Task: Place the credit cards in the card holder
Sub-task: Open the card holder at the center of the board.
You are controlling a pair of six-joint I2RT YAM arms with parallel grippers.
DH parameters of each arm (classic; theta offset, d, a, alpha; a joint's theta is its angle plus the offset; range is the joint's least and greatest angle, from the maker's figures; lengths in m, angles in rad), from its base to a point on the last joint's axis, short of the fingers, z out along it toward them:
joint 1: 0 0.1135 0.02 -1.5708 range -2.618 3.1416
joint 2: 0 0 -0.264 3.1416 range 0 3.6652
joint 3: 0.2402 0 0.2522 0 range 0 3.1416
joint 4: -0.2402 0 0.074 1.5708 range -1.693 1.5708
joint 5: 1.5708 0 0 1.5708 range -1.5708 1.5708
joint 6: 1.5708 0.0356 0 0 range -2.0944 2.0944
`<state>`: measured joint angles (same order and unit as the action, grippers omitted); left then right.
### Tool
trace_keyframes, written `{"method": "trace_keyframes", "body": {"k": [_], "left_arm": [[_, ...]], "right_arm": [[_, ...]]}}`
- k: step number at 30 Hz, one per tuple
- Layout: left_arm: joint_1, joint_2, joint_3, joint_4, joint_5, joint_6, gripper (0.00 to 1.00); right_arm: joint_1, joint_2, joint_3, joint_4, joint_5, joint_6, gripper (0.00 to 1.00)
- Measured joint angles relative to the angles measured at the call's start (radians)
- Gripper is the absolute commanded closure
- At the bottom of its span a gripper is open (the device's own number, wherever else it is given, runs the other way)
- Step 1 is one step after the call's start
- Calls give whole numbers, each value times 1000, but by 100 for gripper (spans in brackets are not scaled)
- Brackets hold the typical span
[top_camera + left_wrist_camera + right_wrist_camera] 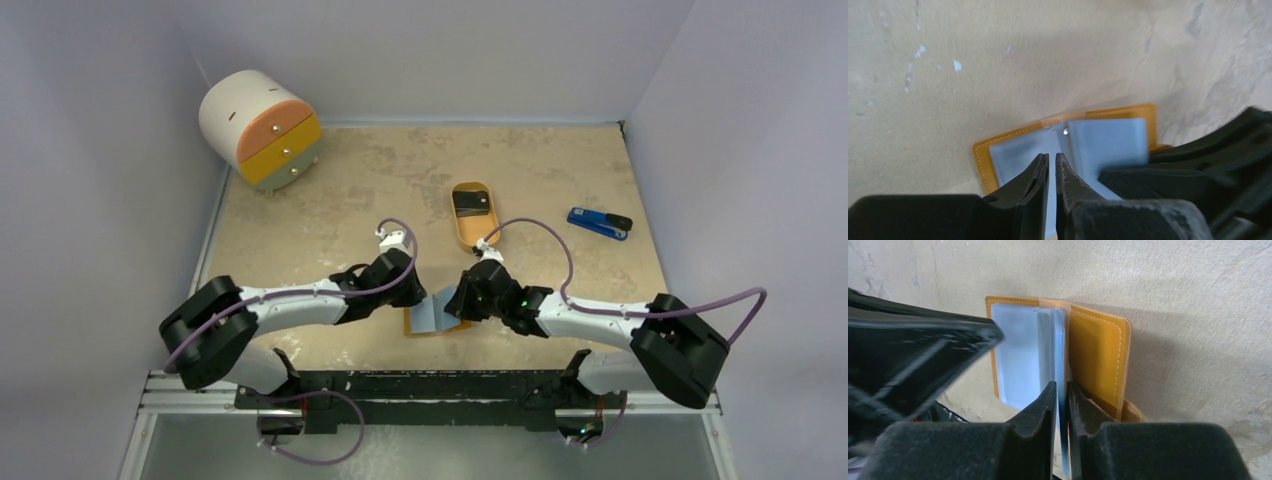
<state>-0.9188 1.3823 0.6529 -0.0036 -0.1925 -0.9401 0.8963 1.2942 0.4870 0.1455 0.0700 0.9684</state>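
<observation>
The card holder (415,325) lies open on the table (340,190), on the near side of the tray (461,238), toward the arm bases. Its orange cover faces down and its pale blue-grey leaves face up. We see one leaf standing on edge between the fingers of the right gripper (1062,387), which is clamped on it. The left gripper (1051,159) sits over the holder's inside, near and left of the tray. Its jaws are nearly together with only a thin slit between them, and we cannot tell whether a leaf is caught there. The two grippers meet over the holder, close beside each other. A dark card (471,203) lies inside the tray, at its far end. A blue-and-black gadget (600,223) lies right of the tray, well apart from it. A round drawer unit (260,128) stands far to the tray's left, toward the back wall.
</observation>
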Motion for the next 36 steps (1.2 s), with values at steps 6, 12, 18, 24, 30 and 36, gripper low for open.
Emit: {"method": "trace_keyframes", "body": {"k": [6,12,18,24,30,36], "left_arm": [[0,107,-44,108,75,-9,93],[0,132,-45,156,85,-9,93],[0,134,-45,160,85,-7,93],[0,134,-45,160,85,-5,93],[0,133,-44,157,84,-5,93],[0,126,-44,143,80,0,94]], "right_arm": [[0,-47,-12,-42,24,17,67],[0,-125,-53,-124,52,49,63],[0,-292,-27,-286,72,14,62],[0,-307,109,-313,12,-68,66],[0,-143,146,-237,-37,-87,68],[-1,-42,117,-232,-32,-78,67]]}}
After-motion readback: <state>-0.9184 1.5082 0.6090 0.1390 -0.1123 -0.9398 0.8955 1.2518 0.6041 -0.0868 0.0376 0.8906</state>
